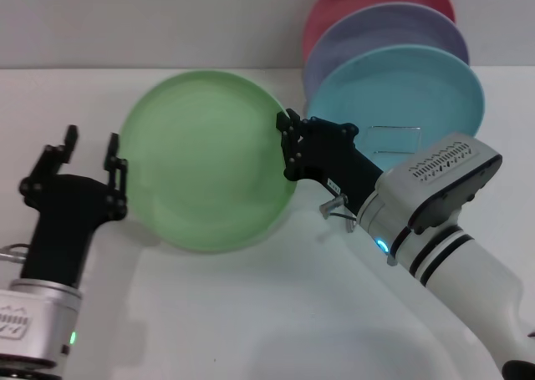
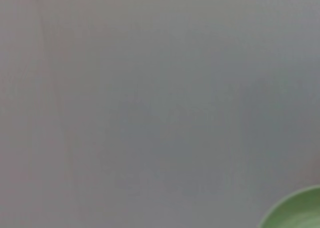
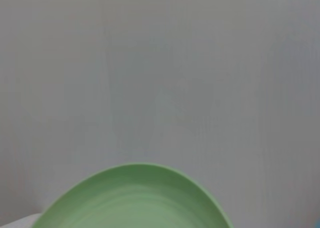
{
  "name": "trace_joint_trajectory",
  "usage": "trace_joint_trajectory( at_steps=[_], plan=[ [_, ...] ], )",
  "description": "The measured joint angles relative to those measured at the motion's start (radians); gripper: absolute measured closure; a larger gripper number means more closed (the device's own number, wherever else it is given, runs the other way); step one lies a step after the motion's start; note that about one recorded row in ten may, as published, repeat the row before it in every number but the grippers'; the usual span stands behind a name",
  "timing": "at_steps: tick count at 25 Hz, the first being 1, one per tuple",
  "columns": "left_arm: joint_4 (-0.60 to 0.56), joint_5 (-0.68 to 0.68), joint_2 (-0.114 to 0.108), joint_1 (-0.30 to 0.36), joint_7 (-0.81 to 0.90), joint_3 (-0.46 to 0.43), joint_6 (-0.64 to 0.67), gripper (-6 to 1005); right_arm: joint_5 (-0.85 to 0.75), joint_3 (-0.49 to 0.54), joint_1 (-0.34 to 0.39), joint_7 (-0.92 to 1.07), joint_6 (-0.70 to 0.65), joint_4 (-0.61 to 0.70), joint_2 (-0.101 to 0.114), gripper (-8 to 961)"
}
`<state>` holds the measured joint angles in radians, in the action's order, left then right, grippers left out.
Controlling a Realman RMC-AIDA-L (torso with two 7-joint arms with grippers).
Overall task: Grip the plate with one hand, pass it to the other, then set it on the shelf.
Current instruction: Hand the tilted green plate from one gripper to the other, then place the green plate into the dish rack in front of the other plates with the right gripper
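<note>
- Plate [image 1: 205, 159] hangs above the table [image 1: 251, 313], tilted with its face toward the camera — right claw [image 1: 288, 146] is closed on its right edge.
- Left claw [image 1: 92, 159] is drawing away, open, from the opposite edge; its inner finger [image 1: 113, 163] is still near the rim.
- Shelf [image 1: 393, 138] lies behind the right claw, among other plates.
- Handover looks done, in my judgement.

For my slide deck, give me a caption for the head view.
Right gripper holds the green plate by its rim while the open left gripper moves away from it.
</note>
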<state>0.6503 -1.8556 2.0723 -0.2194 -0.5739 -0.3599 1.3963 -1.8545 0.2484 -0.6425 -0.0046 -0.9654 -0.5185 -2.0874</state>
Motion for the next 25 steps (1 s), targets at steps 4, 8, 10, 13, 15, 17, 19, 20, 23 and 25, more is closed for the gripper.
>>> trace_joint_trajectory(
  at_steps=[4,8,10,13,15,17,19,20,23,25],
  plan=[
    [-0.002,0.002,-0.004,0.019,0.046,-0.026,0.073,626,0.000,0.001,-0.001,-0.001,-0.001,0.000,0.000,924],
    [-0.039,-0.002,-0.009,0.039,0.172,-0.071,0.173,575,0.000,0.003,-0.002,-0.036,-0.020,-0.003,0.000,924],
    [-0.073,-0.001,-0.009,0.043,0.241,-0.098,0.213,575,-0.004,0.004,0.001,-0.070,-0.045,-0.008,0.000,924],
    [-0.126,0.002,-0.009,0.047,0.358,-0.152,0.235,576,-0.040,0.004,0.011,-0.102,-0.111,-0.009,0.000,925],
    [-0.172,0.002,-0.009,0.045,0.456,-0.190,0.227,576,-0.069,0.004,0.021,-0.106,-0.170,-0.003,0.002,925],
    [-0.221,0.002,-0.009,0.037,0.565,-0.216,0.215,577,-0.101,0.004,0.038,-0.113,-0.247,0.007,0.003,925],
    [-0.270,0.003,-0.009,0.025,0.667,-0.230,0.204,577,-0.123,0.005,0.055,-0.135,-0.325,0.019,0.003,926],
    [-0.294,0.003,-0.009,0.018,0.719,-0.232,0.201,577,-0.130,0.006,0.065,-0.153,-0.363,0.024,0.004,926],
    [-0.353,0.000,-0.009,0.000,0.838,-0.232,0.196,578,-0.141,0.006,0.097,-0.200,-0.483,0.052,0.004,926],
    [-0.379,-0.002,-0.009,-0.011,0.880,-0.229,0.190,578,-0.140,0.006,0.112,-0.203,-0.556,0.085,0.004,927]
  ],
)
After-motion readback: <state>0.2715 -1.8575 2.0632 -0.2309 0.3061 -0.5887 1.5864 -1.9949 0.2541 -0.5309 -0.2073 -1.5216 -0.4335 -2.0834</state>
